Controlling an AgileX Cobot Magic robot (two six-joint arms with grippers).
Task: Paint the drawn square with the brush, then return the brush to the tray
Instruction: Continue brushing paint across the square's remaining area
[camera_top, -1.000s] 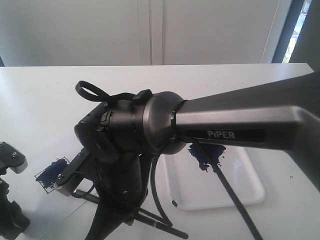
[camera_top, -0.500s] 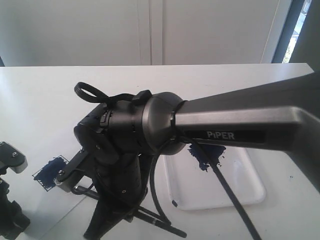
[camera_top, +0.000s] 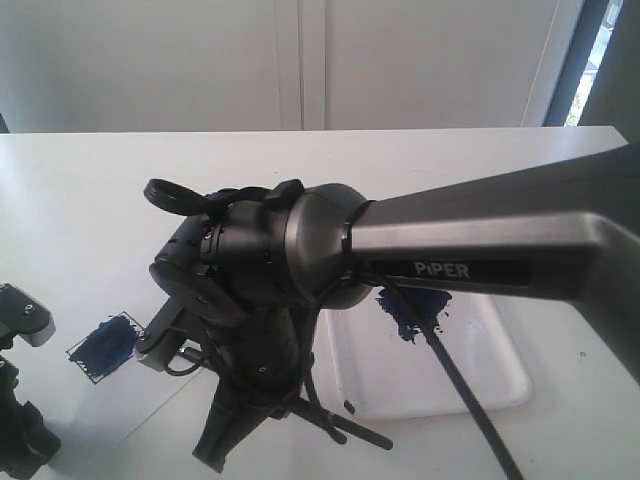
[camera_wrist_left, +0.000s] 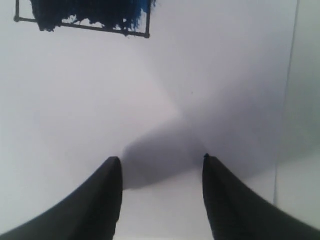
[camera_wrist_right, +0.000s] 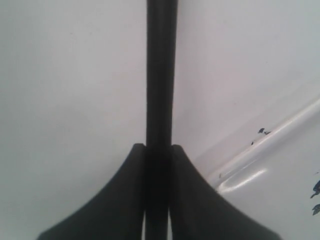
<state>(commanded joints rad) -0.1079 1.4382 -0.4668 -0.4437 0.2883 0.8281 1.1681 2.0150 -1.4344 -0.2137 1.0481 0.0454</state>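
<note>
In the right wrist view we are seeing what the exterior camera is hiding: the right hand (camera_wrist_right: 159, 146) is clenching the black handle of the brush (camera_wrist_right: 161, 75) from both sides, with the paint-flecked rim of the tray (camera_wrist_right: 260, 157) passing just beside it. The left wrist view is giving us the other half. There the left hand (camera_wrist_left: 159, 161) is hanging released, nothing between its fingers (camera_wrist_left: 107, 200), over the paper sheet (camera_wrist_left: 100, 100). The drawn square (camera_wrist_left: 85, 17) is showing ahead of it, smeared dark blue inside its outline. From the exterior the right arm (camera_top: 480, 240) is covering the grip itself, while the square is lying to its left and the tray, with its paint blot (camera_top: 408, 318), to its right

Everything is resting on a white desk (camera_top: 90, 190); pale wall panels (camera_top: 200, 60) are standing behind it and a dark-framed window (camera_top: 600, 50) is showing at the far right

The brush is lying crosswise in the fingers, its long axis roughly at right angles to them, and its tip is falling outside the frame, so we are unable to tell where the bristles are. In the exterior view a thin black rod, apparently the handle's end, is slanting out below the arm toward the tray's near corner
</note>
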